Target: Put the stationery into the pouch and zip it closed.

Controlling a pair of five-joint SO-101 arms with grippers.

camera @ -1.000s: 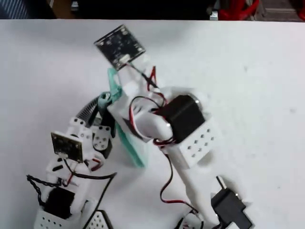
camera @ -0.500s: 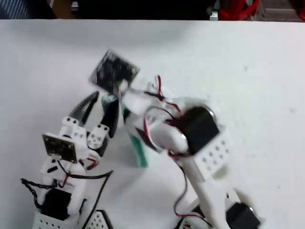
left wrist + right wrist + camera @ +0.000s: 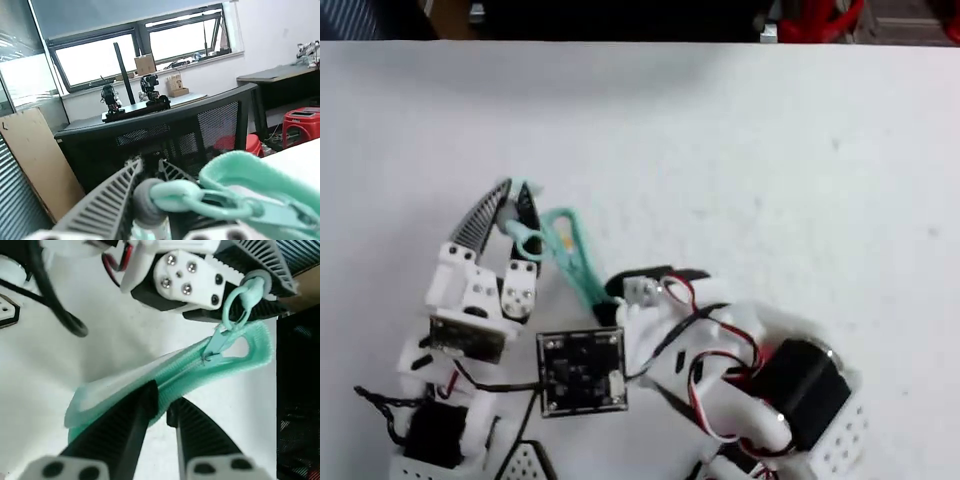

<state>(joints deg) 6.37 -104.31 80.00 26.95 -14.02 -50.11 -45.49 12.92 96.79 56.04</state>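
Note:
A teal pouch (image 3: 572,255) lies on the white table (image 3: 770,150) between the two arms. My left gripper (image 3: 516,192) stands at the pouch's far end, shut on the zipper pull (image 3: 524,238). In the left wrist view the teal pull ring (image 3: 175,195) sits between the fingers (image 3: 107,205), and the pouch's end loop (image 3: 250,172) is beside it. My right gripper (image 3: 622,290) is shut on the pouch's near long edge. In the right wrist view its fingertips (image 3: 142,402) pinch the pouch (image 3: 125,385), and the pull ring (image 3: 237,302) hangs from the left gripper (image 3: 260,282).
The two arm bodies, their camera boards (image 3: 582,372) and loose red and black cables (image 3: 695,385) crowd the table's near side. Open white tabletop stretches to the right and the back. The table's far edge (image 3: 640,42) borders a dark room.
My right arm has swung from the pouch's far side back toward the near edge, its camera board coming with it. The pouch has turned, and the left gripper has shifted left with the pull.

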